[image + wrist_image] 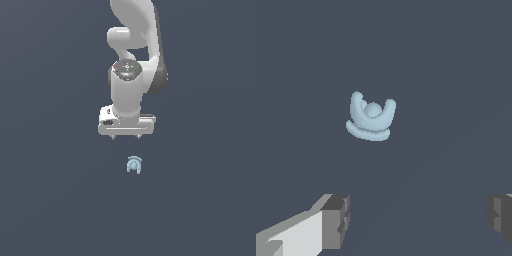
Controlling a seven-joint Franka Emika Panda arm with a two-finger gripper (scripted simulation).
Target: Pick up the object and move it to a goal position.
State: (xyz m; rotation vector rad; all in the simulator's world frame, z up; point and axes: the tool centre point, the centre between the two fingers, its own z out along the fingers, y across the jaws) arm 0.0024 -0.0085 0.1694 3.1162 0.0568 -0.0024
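The object (134, 165) is a tiny pale light-blue arch-shaped piece with short prongs, lying on the dark grey floor. In the exterior view it sits just in front of my white gripper (125, 136) and slightly toward that view's right. In the wrist view the object (371, 116) lies apart from my fingers (336, 221), beyond the gap between them. My gripper (417, 216) is open wide and holds nothing. It hangs above the floor, pointing straight down.
The dark grey floor (50, 200) spreads flat all around. The white arm (132, 60) rises behind the gripper toward the top of the exterior view. Nothing else shows.
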